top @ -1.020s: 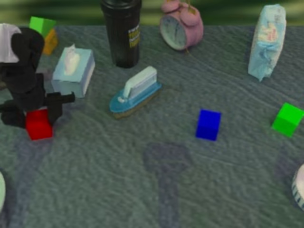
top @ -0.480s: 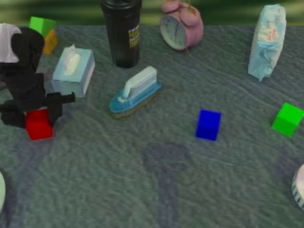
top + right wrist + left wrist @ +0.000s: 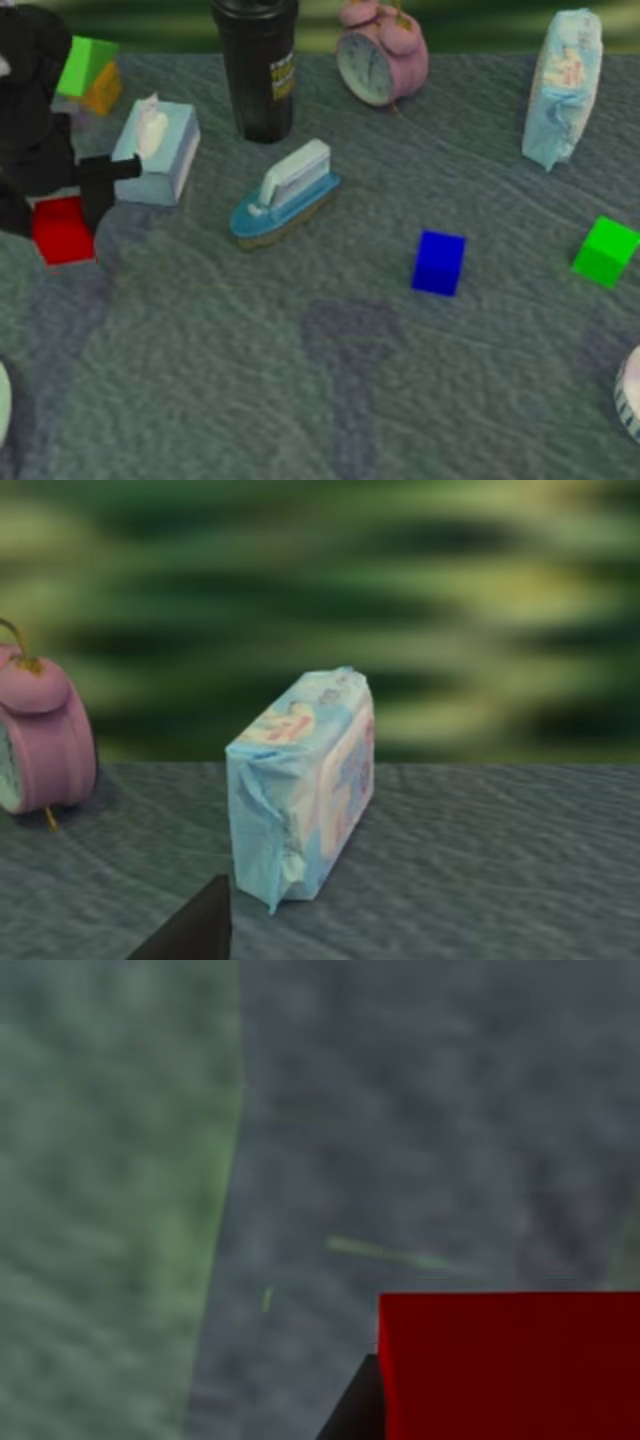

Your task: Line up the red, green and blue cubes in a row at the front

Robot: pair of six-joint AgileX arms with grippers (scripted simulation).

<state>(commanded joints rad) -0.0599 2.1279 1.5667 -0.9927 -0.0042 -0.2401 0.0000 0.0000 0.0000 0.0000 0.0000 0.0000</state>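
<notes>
L gripper (image 3: 62,205) at table's 9 o'clock edge, fingers clamped on red cube (image 3: 63,230), just beside tissue box (image 3: 155,150). L wrist view: cube (image 3: 510,1365) fills one corner. Blue cube (image 3: 439,262) approx 3 o'clock of centre; green cube (image 3: 605,251) farther out at 3. R arm not in top view; its fingers: can't tell.

I could read nothing. The black tumbler (image 3: 256,68) carried a yellow label, the wipes pack (image 3: 305,785) pink printing, and the pink alarm clock (image 3: 381,55) a dial, all too blurred to make out.
</notes>
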